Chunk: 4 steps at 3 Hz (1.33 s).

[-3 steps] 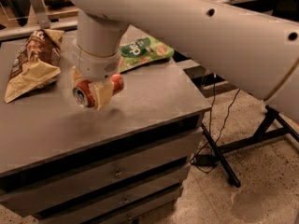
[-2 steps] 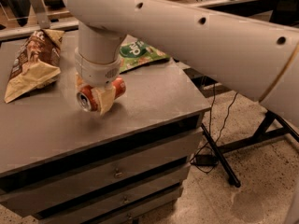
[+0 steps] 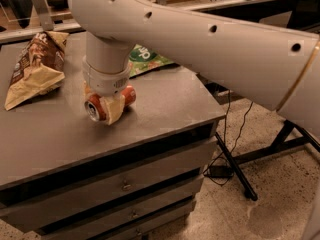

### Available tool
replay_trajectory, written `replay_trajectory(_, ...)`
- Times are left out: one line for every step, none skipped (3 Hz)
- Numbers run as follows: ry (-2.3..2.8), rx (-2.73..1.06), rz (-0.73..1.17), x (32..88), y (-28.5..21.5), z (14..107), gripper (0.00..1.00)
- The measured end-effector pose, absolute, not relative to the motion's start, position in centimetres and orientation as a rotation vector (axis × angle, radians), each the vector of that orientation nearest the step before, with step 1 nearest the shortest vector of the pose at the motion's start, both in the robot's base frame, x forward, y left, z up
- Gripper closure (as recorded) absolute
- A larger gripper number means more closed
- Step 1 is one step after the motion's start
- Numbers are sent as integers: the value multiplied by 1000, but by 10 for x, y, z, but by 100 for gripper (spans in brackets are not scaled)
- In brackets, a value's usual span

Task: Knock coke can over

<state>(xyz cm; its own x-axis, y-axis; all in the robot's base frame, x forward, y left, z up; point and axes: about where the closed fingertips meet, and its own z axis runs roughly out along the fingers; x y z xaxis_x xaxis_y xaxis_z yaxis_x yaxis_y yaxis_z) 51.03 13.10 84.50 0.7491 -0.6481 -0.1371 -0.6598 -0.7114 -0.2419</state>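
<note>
The red coke can [image 3: 128,94] lies on its side on the grey cabinet top [image 3: 165,104], its silver top facing the front left. My gripper [image 3: 103,105] reaches down from the big white arm and straddles the can. One tan finger [image 3: 114,109] crosses the can's front, and the other sits behind it on the left. The fingers are opening around the can, which rests on or just above the surface.
A brown and tan chip bag [image 3: 35,66] lies at the cabinet's back left. A green snack bag [image 3: 146,59] lies at the back, partly behind the arm. The cabinet's right edge drops to the floor, where black stand legs [image 3: 235,171] and cables lie.
The gripper and the can have shifted slightly down and toward the front. The can stays on its side between the fingers. The bags have not moved.
</note>
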Motion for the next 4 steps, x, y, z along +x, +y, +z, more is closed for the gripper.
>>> replay_trajectory(1045, -2651, 60, 514, 130, 844, 57)
replay_trajectory(1057, -2637, 69, 517, 130, 845, 35)
replay_trajectory(1061, -2623, 78, 518, 129, 845, 12)
replay_trajectory(1069, -2612, 96, 519, 128, 846, 0)
